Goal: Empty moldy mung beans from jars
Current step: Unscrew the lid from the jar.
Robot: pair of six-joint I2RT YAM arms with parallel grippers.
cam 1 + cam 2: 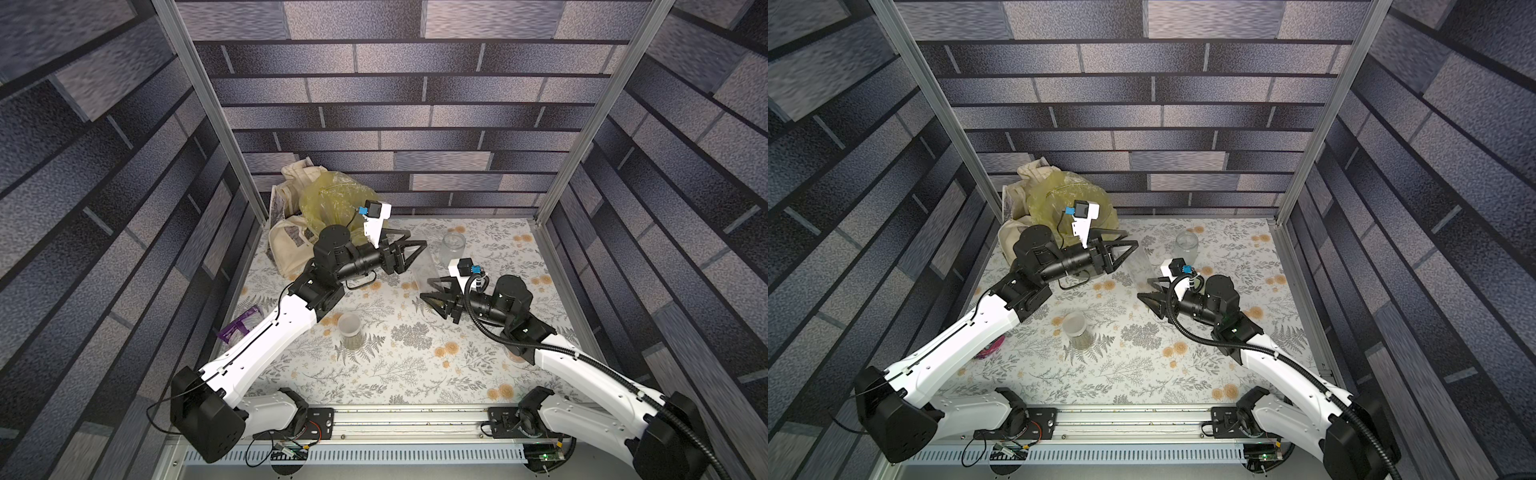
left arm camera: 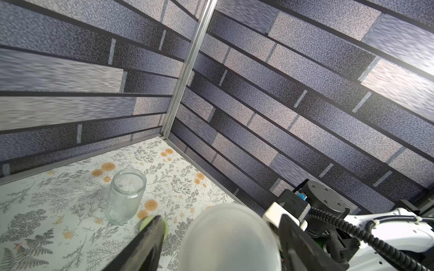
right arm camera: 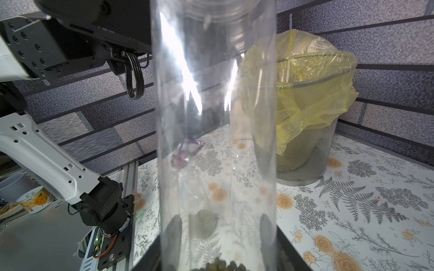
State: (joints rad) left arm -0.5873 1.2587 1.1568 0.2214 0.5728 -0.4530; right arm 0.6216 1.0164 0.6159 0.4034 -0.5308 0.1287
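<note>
Working on the tall jar (image 3: 211, 117), with roughly one jar of three finished, to judge by the table as a whole. Gripping it low down, at the base, with the right claw (image 3: 220, 234), closed firmly on the clear wall from both sides. Showing a thin layer of mung beans (image 3: 223, 265) at the very bottom, directly between the fingers of this claw. Reaching the top of the same jar with the left claw (image 2: 223, 244), one finger on each side of the frosted lid (image 2: 230, 234). Not clamped there, as far as visible from the left wrist: a strip of tablecloth (image 2: 58, 223) between one finger (image 2: 148, 244) and the lid, so apart, only standing around it. Lid on, not yet removed.

Done already, by judgement: the wide ribbed jar (image 1: 453, 245), uncovered and empty, standing just beyond the fingertips of the left claw, with the pale green lid (image 2: 165, 227) lying on the cloth close behind one finger.

Left to do: taking off the frosted lid, then tipping the beans into the bin with the yellow bag (image 1: 332, 199), placed behind the wrist of the left claw, near the back wall. After that, the same for the short jar (image 1: 349, 328): closed, with beans in the lower part, standing well apart from both claws, beside the left forearm.
</note>
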